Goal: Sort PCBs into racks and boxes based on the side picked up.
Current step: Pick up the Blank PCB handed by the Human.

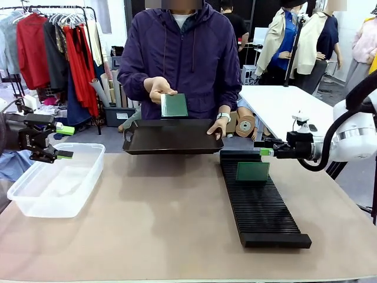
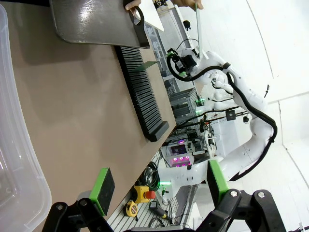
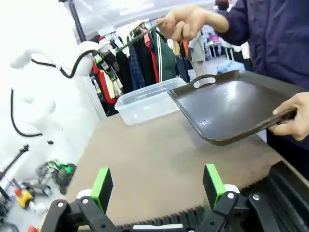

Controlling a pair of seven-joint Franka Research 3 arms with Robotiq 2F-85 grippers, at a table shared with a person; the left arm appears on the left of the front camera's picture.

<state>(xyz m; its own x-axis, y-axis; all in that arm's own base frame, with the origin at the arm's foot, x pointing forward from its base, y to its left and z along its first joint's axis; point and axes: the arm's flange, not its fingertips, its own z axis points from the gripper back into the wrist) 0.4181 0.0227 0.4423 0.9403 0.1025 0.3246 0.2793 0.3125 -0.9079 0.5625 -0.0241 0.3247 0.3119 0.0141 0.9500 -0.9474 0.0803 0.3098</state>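
Left fingers [image 1: 65, 142] are spread wide and empty, with the clear tub [image 1: 35, 194] just below them. Right fingers [image 1: 266, 151] are parted and empty too. Close beneath them a PCB [image 1: 253, 171] stands in the rack [image 1: 265, 212], its lower edge hidden in the slots. Beyond, a person's hand [image 1: 158, 88] holds a second PCB [image 1: 175, 105].

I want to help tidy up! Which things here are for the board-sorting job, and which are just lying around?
For the job:
held-up green board
slotted green board
black ribbed rack
clear tub
empty black tray

Just around:
hanging clothes
cardboard rolls
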